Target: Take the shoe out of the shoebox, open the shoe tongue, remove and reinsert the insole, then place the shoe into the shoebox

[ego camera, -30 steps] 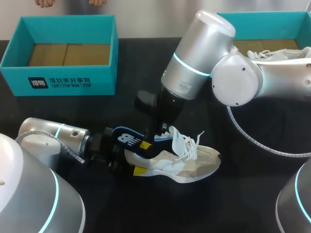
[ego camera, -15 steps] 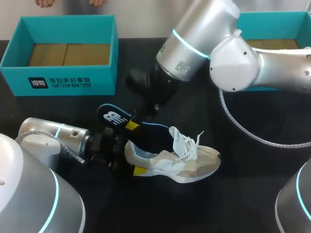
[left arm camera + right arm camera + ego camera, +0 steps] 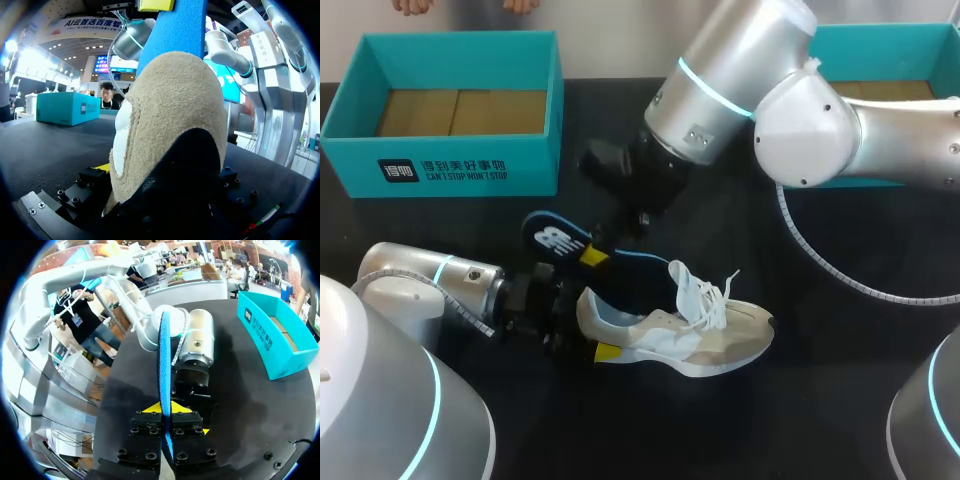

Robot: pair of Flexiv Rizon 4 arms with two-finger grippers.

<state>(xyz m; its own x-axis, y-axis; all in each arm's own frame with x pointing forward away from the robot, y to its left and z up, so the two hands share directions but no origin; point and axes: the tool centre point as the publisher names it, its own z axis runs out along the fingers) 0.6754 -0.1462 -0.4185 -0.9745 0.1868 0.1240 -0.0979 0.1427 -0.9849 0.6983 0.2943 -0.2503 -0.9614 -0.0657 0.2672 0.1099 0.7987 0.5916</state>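
The shoe (image 3: 690, 330) is set upright on the black table (image 3: 820, 400), in front of the teal shoebox (image 3: 450, 100). Its heel is clamped by the left gripper (image 3: 582, 335). The blue insole (image 3: 164, 350) is pinched by the right gripper (image 3: 165, 410) and held just above the shoe's opening.

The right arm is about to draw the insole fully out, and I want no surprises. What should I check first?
1. Right gripper shut on the insole: ok.
2. Left gripper shut on the shoe at its heel: ok.
3. Insole's front end out of the shoe: cannot tell, it runs in behind the laces.
4. Laces free of the insole: cannot tell.
5. Box at the table's far left open on top: ok.
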